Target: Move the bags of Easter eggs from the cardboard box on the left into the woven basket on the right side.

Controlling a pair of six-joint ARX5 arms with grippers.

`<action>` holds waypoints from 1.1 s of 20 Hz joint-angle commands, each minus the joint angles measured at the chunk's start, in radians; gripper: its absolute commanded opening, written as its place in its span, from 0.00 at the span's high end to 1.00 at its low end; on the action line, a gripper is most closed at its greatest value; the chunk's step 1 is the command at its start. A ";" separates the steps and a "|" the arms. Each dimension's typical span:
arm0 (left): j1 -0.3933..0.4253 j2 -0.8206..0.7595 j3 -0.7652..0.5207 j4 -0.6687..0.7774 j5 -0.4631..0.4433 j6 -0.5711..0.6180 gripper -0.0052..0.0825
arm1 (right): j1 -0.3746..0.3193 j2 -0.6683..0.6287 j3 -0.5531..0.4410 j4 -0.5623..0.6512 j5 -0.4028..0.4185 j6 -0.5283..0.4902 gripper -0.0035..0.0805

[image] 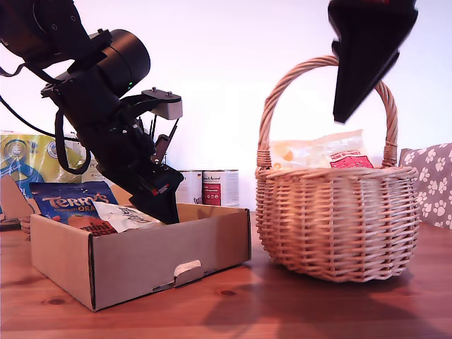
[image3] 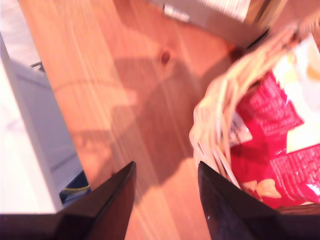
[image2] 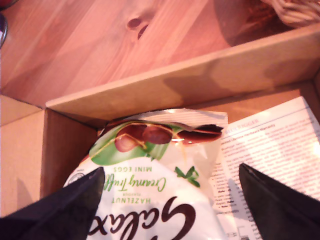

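Exterior view, left: box (image: pixel 134 258) holds blue bag (image: pixel 67 203) and white bag (image: pixel 126 216); my first gripper (image: pixel 161 201) spread wide over the white one. Right: cream bag (image: pixel 321 150) in basket (image: pixel 335 219), my second gripper (image: pixel 360 70) above, jaws parted, empty.

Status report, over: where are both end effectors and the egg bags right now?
First end effector open over the white Galaxy bag in the cardboard box. Second end effector open, empty, above the woven basket; cream bag inside. Nothing blocking.

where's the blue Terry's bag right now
In the cardboard box at the exterior view's left, the Terry's bag leans at the back beside the white bag.
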State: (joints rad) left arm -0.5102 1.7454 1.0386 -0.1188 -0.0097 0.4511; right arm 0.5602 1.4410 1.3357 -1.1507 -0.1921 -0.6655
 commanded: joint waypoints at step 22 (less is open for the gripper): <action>0.027 0.042 -0.002 -0.109 -0.105 0.261 0.05 | 0.009 -0.433 0.001 -0.007 -0.020 0.275 0.97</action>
State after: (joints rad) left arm -0.4900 1.7462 1.0386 -0.2375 -0.1127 0.6682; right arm 0.5648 1.0119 1.3361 -1.1561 -0.2043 -0.3923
